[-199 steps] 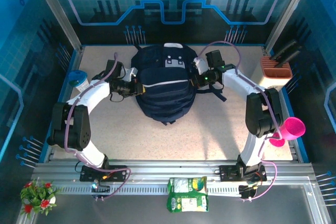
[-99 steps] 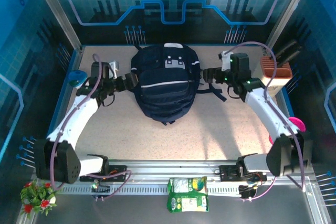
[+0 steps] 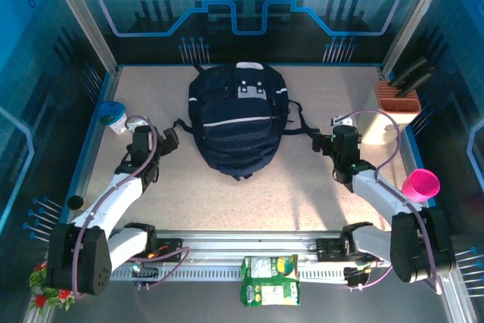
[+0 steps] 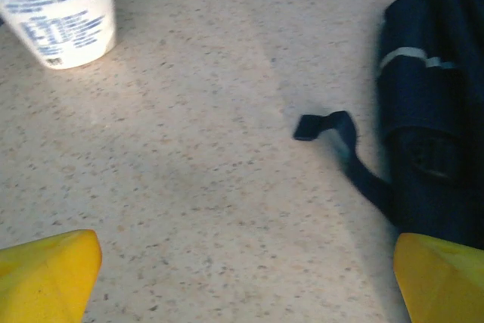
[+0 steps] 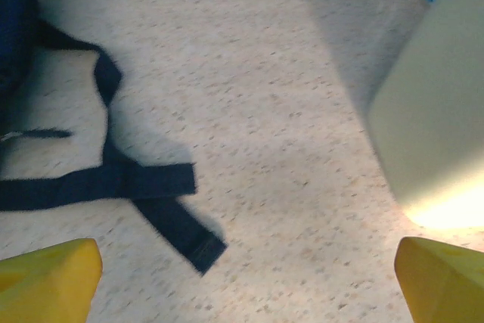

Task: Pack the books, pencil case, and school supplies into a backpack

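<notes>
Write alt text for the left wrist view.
Left tool open and empty, yellow fingertips wide apart above the speckled table. Navy backpack at right with a loose strap trailing out; white printed cup at top left.

Quick headcount from the overhead shot: one big navy-blue fabric backpack [image 3: 238,122], upper centre. Two cups: a white printed cup with a blue lid [image 3: 113,116] at the left edge and a bright pink plastic cup [image 3: 420,184] at the right. One orange-brown slotted rack [image 3: 397,96], upper right. One green printed packet [image 3: 270,280], bottom centre. One little red-flowered plant [image 3: 51,281], bottom left. Two white-and-black robot arms, the left arm [image 3: 113,191] and the right arm [image 3: 378,191].
</notes>
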